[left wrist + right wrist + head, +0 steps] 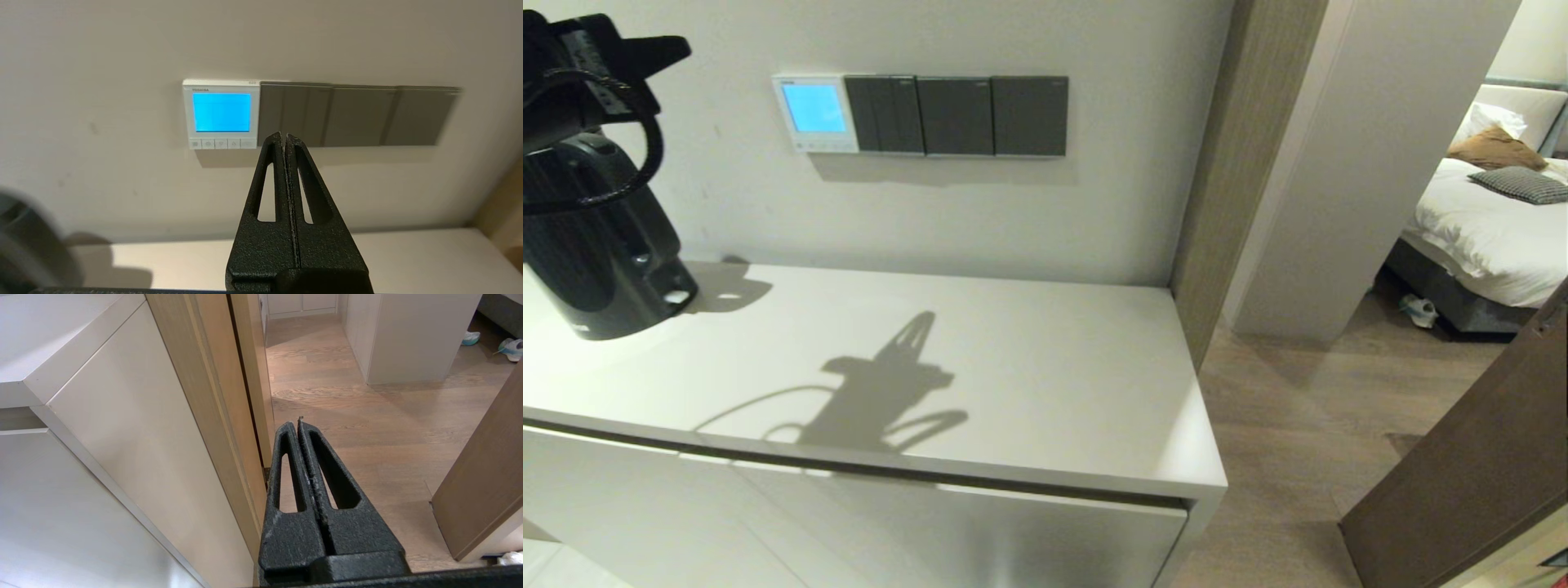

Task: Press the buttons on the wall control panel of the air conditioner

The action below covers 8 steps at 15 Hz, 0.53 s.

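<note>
One white wall control panel (221,114) — "TOSHIBA" above its blue screen — left claw (284,136) together, short of it

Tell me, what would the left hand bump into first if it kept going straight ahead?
Probably the wall, near where the white control panel meets the dark switch plates. The shut left hand points roughly there; exact depth is unclear.

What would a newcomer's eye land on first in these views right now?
The lit blue screen of the small square white wall control panel, at the left end of a row of dark grey switch plates above the white cabinet top. Next, the black left hand, shut, pointing at the wall short of the panel's row of tiny pale buttons.
</note>
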{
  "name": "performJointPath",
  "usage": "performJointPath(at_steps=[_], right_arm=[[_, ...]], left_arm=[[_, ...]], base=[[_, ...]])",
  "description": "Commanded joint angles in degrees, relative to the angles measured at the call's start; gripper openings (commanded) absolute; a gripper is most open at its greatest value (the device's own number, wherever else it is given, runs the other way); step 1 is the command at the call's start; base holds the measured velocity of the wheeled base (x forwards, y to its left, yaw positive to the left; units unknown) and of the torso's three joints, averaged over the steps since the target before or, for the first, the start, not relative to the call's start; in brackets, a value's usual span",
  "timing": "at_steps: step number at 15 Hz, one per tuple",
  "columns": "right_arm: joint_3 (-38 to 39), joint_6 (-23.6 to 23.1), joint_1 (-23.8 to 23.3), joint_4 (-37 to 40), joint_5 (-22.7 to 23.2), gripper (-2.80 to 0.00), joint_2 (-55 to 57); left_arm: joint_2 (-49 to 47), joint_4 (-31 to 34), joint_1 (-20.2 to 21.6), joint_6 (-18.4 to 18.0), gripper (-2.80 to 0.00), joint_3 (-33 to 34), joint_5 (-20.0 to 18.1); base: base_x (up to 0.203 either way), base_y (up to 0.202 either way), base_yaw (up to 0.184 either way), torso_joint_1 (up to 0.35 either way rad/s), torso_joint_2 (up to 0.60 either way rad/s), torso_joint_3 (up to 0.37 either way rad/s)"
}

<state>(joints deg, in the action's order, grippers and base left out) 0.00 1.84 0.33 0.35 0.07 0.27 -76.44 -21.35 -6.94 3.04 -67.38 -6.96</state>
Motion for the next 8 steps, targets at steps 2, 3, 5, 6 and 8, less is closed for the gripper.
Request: performJointPath(at_steps=[2, 3, 5, 6, 8], right_arm=[[0.1, 0.0, 0.0, 0.0, 0.0, -2.8, 0.1], [0.1, 0.0, 0.0, 0.0, 0.0, -2.8, 0.1], [0.1, 0.0, 0.0, 0.0, 0.0, -2.8, 0.1], [0.1, 0.0, 0.0, 0.0, 0.0, -2.8, 0.1], [0.1, 0.0, 0.0, 0.0, 0.0, -2.8, 0.1]], left_arm=[[14.3, 0.3, 0.2, -0.1, -2.8, 6.9, 1.3], [17.0, 0.3, 0.2, -0.2, -2.8, 9.0, 2.2], [22.7, 0.1, 0.2, -0.9, -2.8, 15.9, 3.8], [25.2, 0.0, 0.2, -1.4, -2.8, 19.0, 4.5], [30.4, -0.2, 0.3, -2.1, -2.8, 24.9, 7.2]], base=[[0.0, 0.0, 0.0, 0.0, 0.0, 0.0], [0.0, 0.0, 0.0, 0.0, 0.0, 0.0], [0.0, 0.0, 0.0, 0.0, 0.0, 0.0], [0.0, 0.0, 0.0, 0.0, 0.0, 0.0], [0.0, 0.0, 0.0, 0.0, 0.0, 0.0]])
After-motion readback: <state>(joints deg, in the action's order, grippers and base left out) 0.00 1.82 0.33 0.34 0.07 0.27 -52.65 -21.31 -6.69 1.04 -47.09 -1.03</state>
